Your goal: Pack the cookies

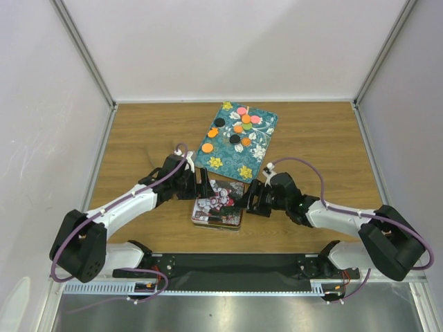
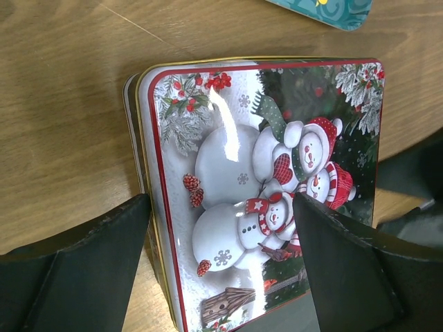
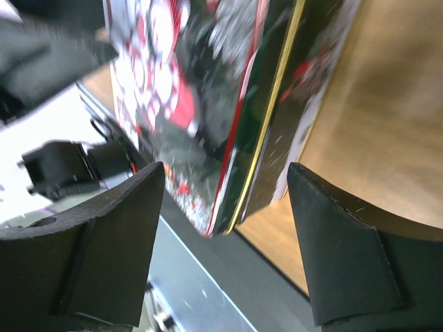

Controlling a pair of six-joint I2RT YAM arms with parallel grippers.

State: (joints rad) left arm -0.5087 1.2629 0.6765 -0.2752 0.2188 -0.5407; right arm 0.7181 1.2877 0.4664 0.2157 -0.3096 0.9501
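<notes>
Several cookies [image 1: 239, 128], small orange, green, pink and black discs, lie on the teal flowered tray [image 1: 257, 153] at the table's middle. The tin [image 1: 218, 205], gold-sided with a snowman lid on it, lies in front of the tray. My left gripper [image 1: 205, 185] is open at the tin's far left; in the left wrist view [image 2: 221, 266] one finger [image 2: 83, 266] is outside the tin's side [image 2: 138, 173] and the other is over the lid [image 2: 235, 159]. My right gripper [image 1: 248, 196] is open at the tin's right edge; its wrist view [image 3: 225, 242] shows the rim [image 3: 266, 138] between the fingers, blurred.
White walls with metal posts enclose the wooden table [image 1: 138, 138] at left, back and right. A black strip [image 1: 235, 263] runs along the near edge by the arm bases. The tray's corner [image 2: 325, 10] shows beyond the tin in the left wrist view.
</notes>
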